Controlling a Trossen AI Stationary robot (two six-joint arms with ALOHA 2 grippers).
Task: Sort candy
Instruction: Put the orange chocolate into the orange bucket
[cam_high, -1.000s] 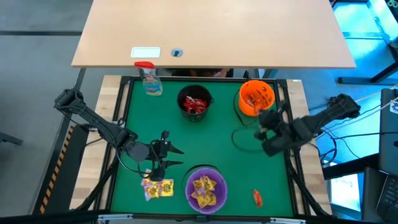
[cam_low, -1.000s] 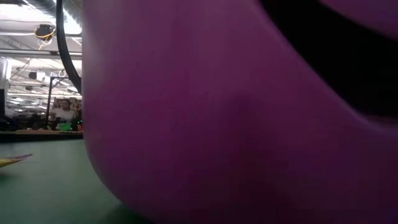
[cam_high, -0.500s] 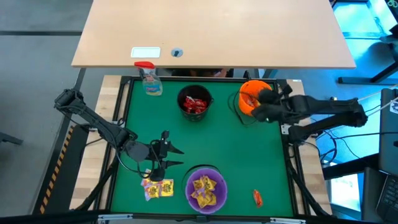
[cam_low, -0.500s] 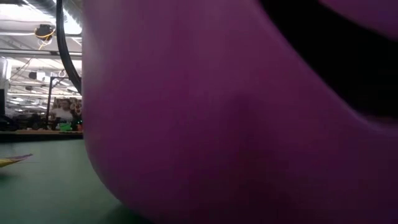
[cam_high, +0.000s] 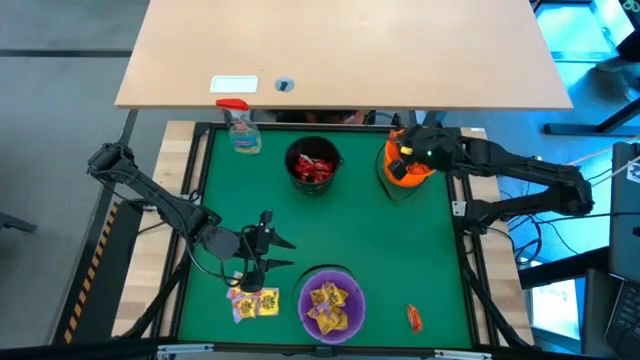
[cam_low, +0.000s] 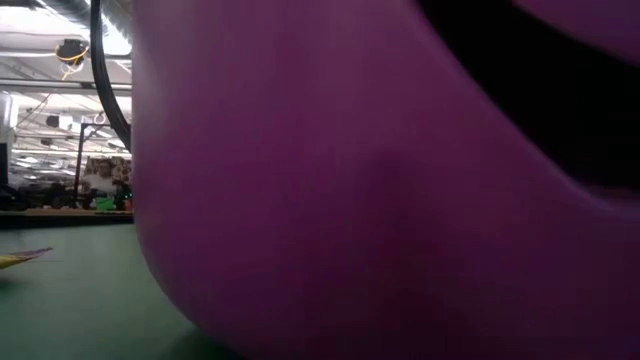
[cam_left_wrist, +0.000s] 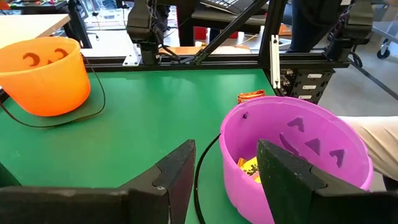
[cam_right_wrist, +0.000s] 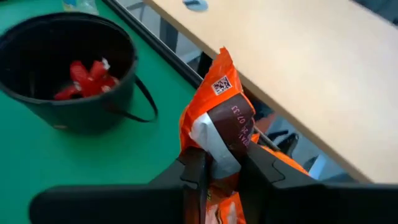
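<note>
Orange candy packet (cam_right_wrist: 214, 118) between right gripper (cam_right_wrist: 222, 171) fingers, over orange bowl (cam_high: 404, 158).

Right gripper (cam_high: 402, 160) swung from the table's right side to over the orange plastic bucket (cam_high: 411, 170), carrying an orange crinkly candy packet (cam_right_wrist: 214, 127).

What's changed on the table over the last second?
The right pincer, shut on an orange candy packet, swung from the table's right side to above the orange bowl. The left pincer stayed open beside the yellow packets; the purple bowl, black bowl and stray packet are unmoved.
</note>
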